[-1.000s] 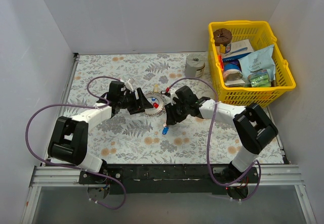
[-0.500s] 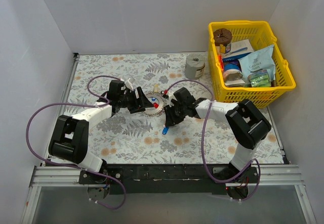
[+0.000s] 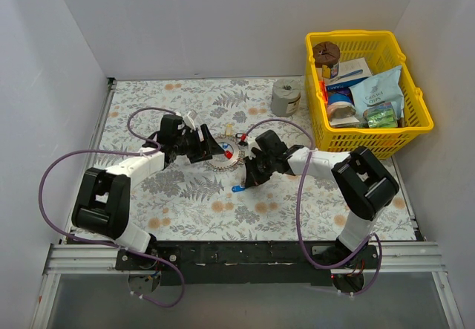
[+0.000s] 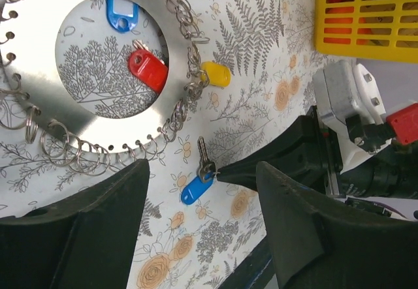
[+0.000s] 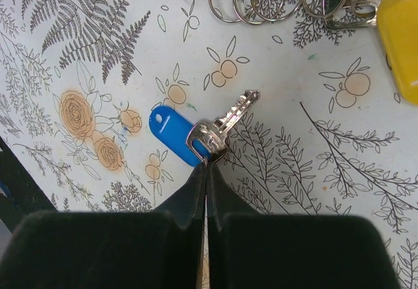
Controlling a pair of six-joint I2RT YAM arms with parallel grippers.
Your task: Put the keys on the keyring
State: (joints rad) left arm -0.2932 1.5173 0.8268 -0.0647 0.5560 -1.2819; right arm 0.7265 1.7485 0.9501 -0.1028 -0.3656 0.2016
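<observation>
One red key (image 4: 147, 69) inside keyring (image 4: 32, 74), left wrist

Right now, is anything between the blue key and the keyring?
Nothing visible. The right gripper is shut on the blue key, and only bare cloth lies between it and the keyring. The yellow key lies aside.

five keys (image 4: 196, 188), one keyring (image 4: 32, 74), one basket (image 3: 356, 143), one roll (image 3: 286, 96).

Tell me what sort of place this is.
Probably a robot test cell, not a home: white walls box in a cloth-covered table, left arm and right arm bolted at its edge, stocked basket beside.
</observation>
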